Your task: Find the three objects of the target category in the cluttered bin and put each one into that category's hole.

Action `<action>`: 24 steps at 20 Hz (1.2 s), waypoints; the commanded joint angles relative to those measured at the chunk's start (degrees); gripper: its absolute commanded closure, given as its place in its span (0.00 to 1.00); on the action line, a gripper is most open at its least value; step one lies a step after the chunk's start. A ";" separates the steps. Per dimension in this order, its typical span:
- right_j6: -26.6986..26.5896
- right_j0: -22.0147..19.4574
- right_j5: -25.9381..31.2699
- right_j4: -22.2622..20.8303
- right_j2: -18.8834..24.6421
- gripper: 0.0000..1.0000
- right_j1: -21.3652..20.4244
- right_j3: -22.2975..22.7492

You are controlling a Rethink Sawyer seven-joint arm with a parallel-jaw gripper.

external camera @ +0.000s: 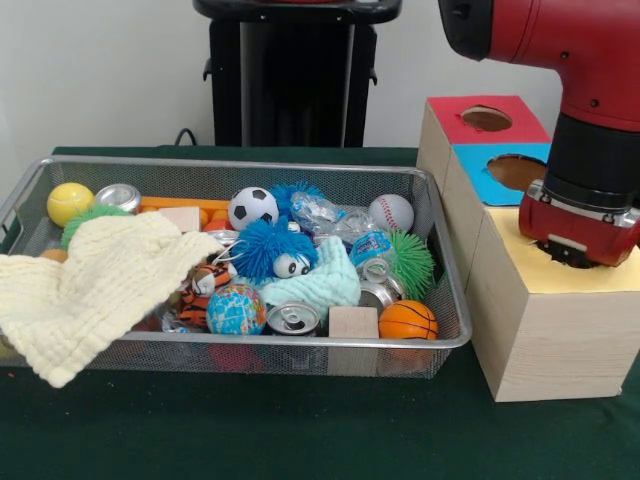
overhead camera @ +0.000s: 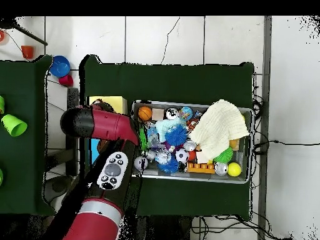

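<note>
The silver wire-mesh bin (external camera: 300, 343) stands at the left of the green table, full of clutter; it also shows in the overhead view (overhead camera: 187, 104). No confetti cloth shows in either view. The largest pale wooden box with the yellow top (external camera: 545, 320) stands right of the bin. My gripper (external camera: 572, 256) is down at the yellow top where the hole lies. The hole itself is hidden beneath it, and whether the gripper is open or shut is hidden too. In the overhead view the red arm (overhead camera: 103, 125) covers the boxes; only parts of the yellow and blue tops show.
A big pale-yellow waffle cloth (external camera: 100, 285) hangs over the bin's left front rim. A mint-green cloth (external camera: 325, 282), balls, cans and wooden blocks fill the bin. The blue-surround hole (external camera: 515, 172) and red-surround hole (external camera: 486, 118) lie behind the yellow box.
</note>
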 commanded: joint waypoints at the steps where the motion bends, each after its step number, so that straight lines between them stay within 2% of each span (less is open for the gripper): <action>1: 2.52 -5.62 4.70 -3.33 4.48 1.00 -0.62 5.93; 6: 2.25 -5.06 8.71 -4.30 2.75 1.00 -2.44 5.24; 11: 1.47 -3.84 14.44 -6.51 0.40 1.00 -6.88 6.27; 16: 0.77 -4.77 17.93 -7.93 1.39 1.00 -10.52 7.19; 24: 1.93 -6.35 21.90 -8.69 2.86 1.00 -12.81 5.37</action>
